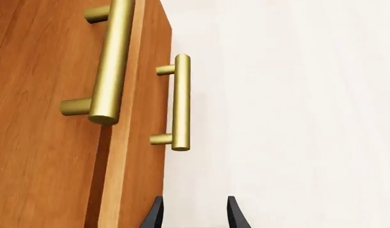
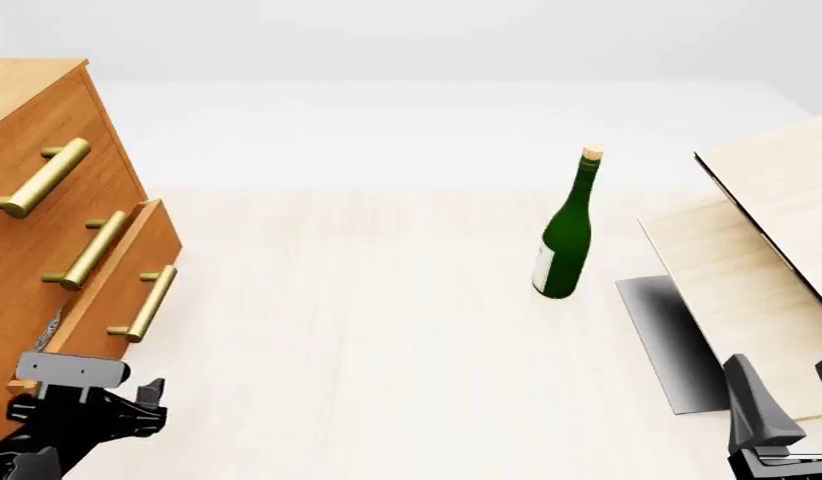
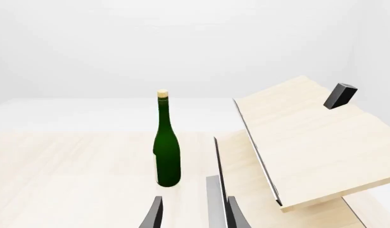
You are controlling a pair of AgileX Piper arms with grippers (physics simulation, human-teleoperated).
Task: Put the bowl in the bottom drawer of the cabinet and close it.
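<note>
The bowl does not show in any view. The orange-brown cabinet (image 2: 24,130) stands at the table's left edge with three brass bar handles. Its bottom drawer (image 2: 118,300) has its front standing slightly out from the cabinet face. My left gripper (image 1: 195,216) is open and empty, low beside the cabinet front, with two brass handles (image 1: 113,61) ahead of its fingers. In the front view the left arm's wrist (image 2: 78,400) sits just below the bottom drawer. My right gripper (image 2: 789,395) is open and empty at the near right, also seen in its wrist view (image 3: 195,216).
A green wine bottle (image 2: 567,235) with a cork stands upright right of centre, ahead of the right gripper (image 3: 167,147). Slanted pale wooden boards (image 2: 771,230) fill the right side, with a dark grey strip (image 2: 665,340) under them and a small black block (image 3: 340,95) on top.
</note>
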